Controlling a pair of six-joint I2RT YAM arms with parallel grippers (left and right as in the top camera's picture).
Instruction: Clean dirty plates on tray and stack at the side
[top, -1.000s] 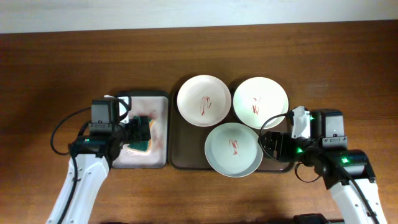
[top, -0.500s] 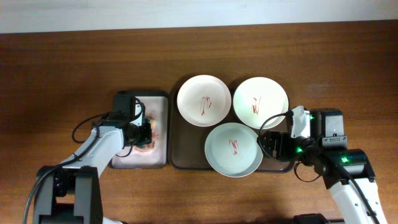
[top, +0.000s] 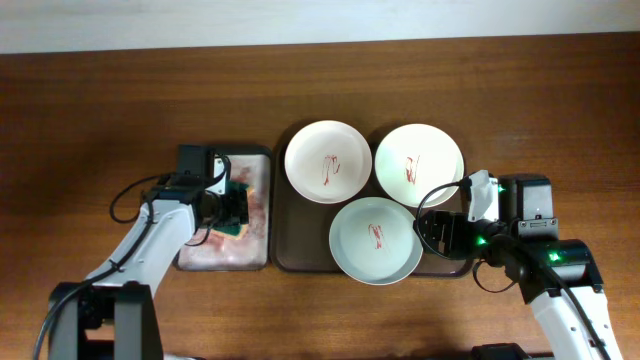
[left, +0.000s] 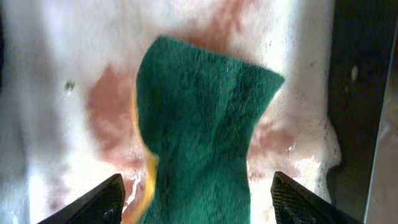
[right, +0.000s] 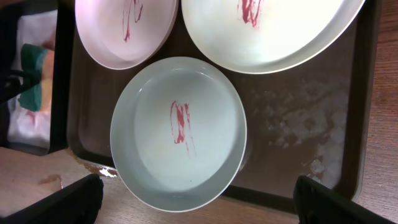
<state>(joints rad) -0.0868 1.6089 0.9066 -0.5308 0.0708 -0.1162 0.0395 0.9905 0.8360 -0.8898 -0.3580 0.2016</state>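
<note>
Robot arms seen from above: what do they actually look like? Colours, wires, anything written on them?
Both arms have white link shells with black joints and black wrist blocks. The left gripper and right gripper are black, with black fingers. Loose black cables loop beside each arm, and small green lights glow on the joints. No writing is legible.
</note>
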